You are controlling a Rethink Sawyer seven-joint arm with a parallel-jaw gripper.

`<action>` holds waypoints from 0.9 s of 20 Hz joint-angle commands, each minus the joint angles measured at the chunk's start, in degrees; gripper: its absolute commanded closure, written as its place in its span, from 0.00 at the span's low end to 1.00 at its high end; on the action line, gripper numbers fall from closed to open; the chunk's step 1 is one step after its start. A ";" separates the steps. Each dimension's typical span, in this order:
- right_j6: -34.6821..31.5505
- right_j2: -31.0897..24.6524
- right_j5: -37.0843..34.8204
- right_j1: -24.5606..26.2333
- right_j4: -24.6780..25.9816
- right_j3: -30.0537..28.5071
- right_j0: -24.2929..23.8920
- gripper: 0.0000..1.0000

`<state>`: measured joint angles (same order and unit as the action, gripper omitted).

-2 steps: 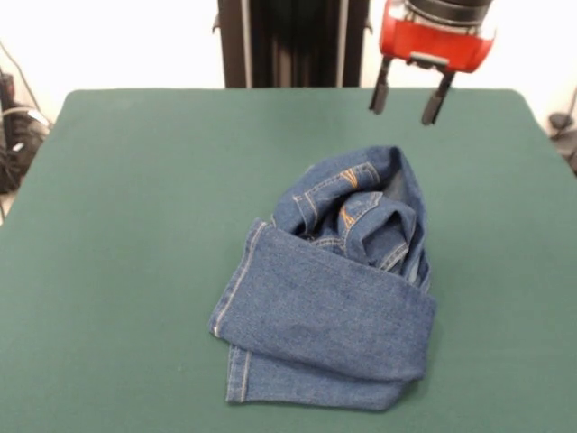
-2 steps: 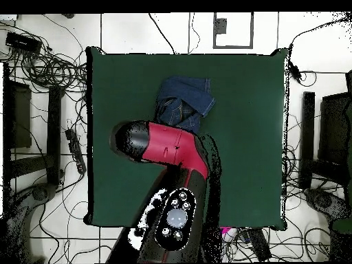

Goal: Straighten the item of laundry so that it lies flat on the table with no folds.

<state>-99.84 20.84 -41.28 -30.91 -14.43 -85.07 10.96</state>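
The table fills the front view with bare green cloth at left. Just right of centre the jeans lie in a crumpled heap: two hemmed legs folded across the lower part, one over the other, the waist bunched above them with orange stitching showing. At upper right the gripper hangs above the table's top edge, fingers spread apart and holding nothing, clear of the jeans. In the overhead view the jeans sit in the table's upper middle, the arm partly covering them.
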 commanded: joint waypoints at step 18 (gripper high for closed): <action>-11.98 -6.50 11.34 8.27 -1.01 -1.61 -3.97 0.00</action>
<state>-99.84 20.84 -33.20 -29.10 -14.48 -84.35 7.34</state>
